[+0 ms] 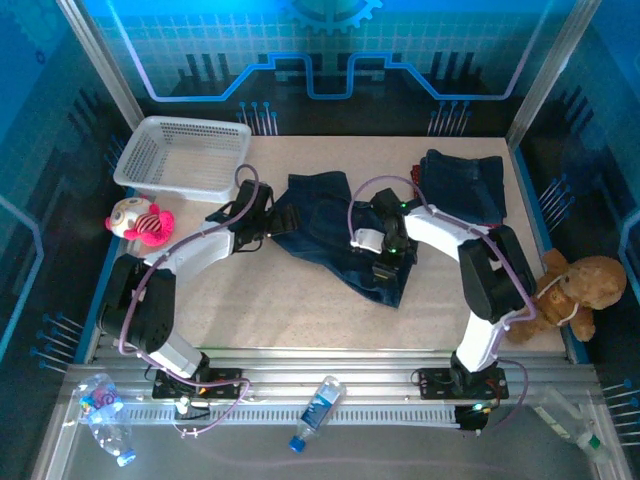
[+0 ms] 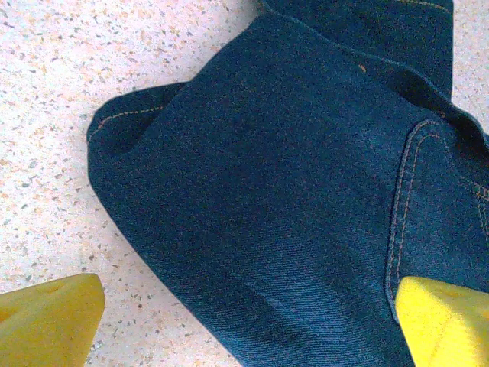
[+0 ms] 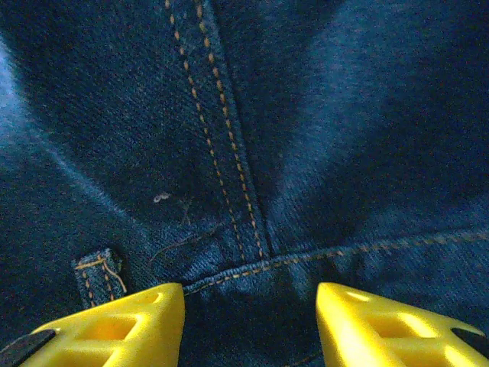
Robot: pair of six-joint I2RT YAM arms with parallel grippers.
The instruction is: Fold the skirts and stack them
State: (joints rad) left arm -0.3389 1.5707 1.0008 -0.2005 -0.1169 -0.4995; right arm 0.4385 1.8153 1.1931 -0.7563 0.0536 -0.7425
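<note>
Speckled beige tabletop (image 1: 300, 310) fills the floor of your blue-lit enclosure. In the top view, the spread skirt (image 1: 320, 225), dark blue denim, lies rumpled across the middle. The folded skirt (image 1: 462, 180), also dark denim, sits near it toward the upper right.

Your left gripper (image 1: 262, 215) is at the left edge of the spread skirt. In the left wrist view its jaws stand wide apart. One yellow fingertip (image 2: 46, 321) sits at the lower left over bare table and the other at the lower right over denim, beside a line of orange pocket stitching (image 2: 401, 206). Nothing is clamped between them.

Your right gripper (image 1: 385, 255) is over the lower right part of the same skirt. In the right wrist view its jaws are parted and empty. A double-stitched seam (image 3: 221, 153) runs down the cloth toward the gap between them, and a belt loop (image 3: 95, 271) sits just above the lower-left finger. You cannot tell whether the tips touch the cloth.

Elsewhere in the top view:
- A white mesh basket (image 1: 185, 155) stands at the upper left.
- A pink-and-white plush toy (image 1: 140, 220) lies just below the basket.
- A brown teddy bear (image 1: 580, 285) sits at the right edge.
- A plastic bottle (image 1: 318, 410) lies on the rails at bottom centre.
</note>
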